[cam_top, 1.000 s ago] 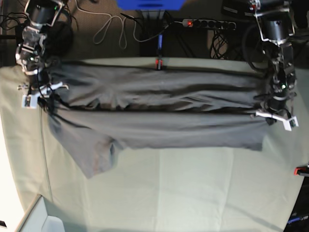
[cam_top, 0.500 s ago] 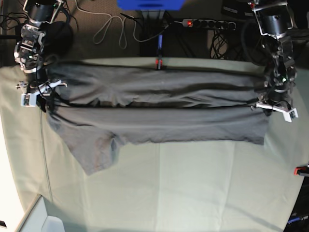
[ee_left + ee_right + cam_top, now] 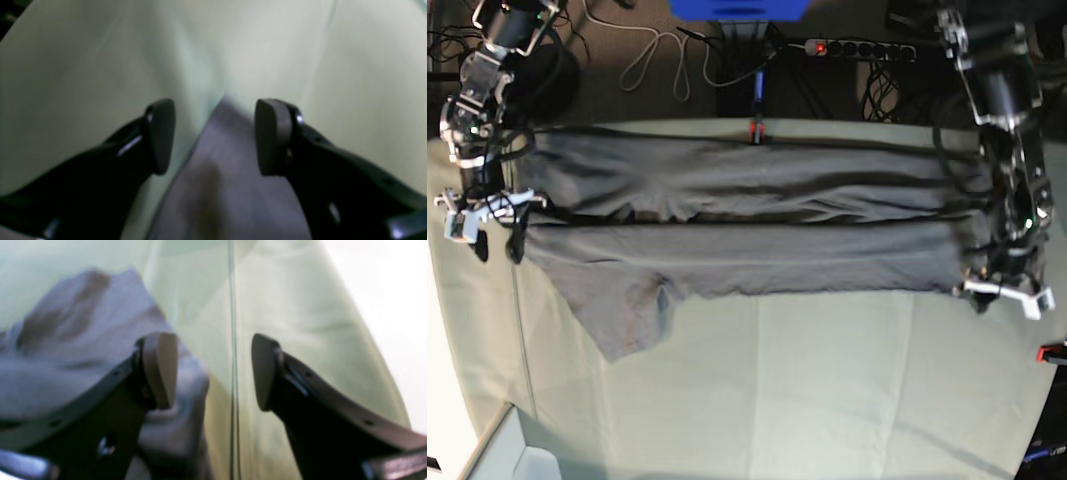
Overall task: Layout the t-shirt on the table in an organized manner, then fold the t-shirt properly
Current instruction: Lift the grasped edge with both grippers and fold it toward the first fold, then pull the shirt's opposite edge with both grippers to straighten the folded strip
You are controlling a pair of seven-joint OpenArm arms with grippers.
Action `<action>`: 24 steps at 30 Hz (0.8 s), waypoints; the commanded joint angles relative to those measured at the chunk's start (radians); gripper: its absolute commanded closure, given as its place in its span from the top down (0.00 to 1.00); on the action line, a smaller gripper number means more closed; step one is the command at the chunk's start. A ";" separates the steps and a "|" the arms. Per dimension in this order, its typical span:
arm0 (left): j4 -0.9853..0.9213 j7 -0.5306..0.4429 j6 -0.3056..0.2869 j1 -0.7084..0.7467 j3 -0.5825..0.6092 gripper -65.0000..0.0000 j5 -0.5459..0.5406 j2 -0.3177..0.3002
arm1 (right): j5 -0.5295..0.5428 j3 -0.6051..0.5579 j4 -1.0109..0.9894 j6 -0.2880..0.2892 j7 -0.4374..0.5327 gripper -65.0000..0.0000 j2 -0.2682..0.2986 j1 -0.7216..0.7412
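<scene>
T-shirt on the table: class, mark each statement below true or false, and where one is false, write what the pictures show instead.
1. The t-shirt lies stretched out along the far part of the table. True.
2. The left gripper is clamped on the fabric. False: its jaws stand apart, with the shirt's corner lying below the gap.
3. The right gripper is open. True.
4. The t-shirt is bright red. False: it is dark grey.
5. One sleeve points toward the near edge in the base view. True.
6. The shirt covers the whole table. False: much pale green cloth shows bare.
</scene>
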 commanded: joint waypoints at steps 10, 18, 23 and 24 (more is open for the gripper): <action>-0.361 -0.017 0.005 -0.233 -0.002 0.57 0.005 -0.020 | 0.013 -0.050 -0.136 0.010 0.030 0.55 0.020 0.141; -0.544 -0.247 0.005 -0.270 0.161 0.57 0.094 -0.015 | 0.013 -0.085 -0.180 0.010 0.030 0.55 0.021 0.157; -0.568 -0.261 0.005 -0.272 0.187 0.55 0.094 -0.015 | -0.073 -0.085 -0.276 0.010 0.030 0.55 0.029 0.235; -0.568 -0.261 0.005 -0.272 0.189 0.52 0.094 -0.015 | -0.111 -0.085 -0.294 0.010 0.030 0.55 0.030 0.255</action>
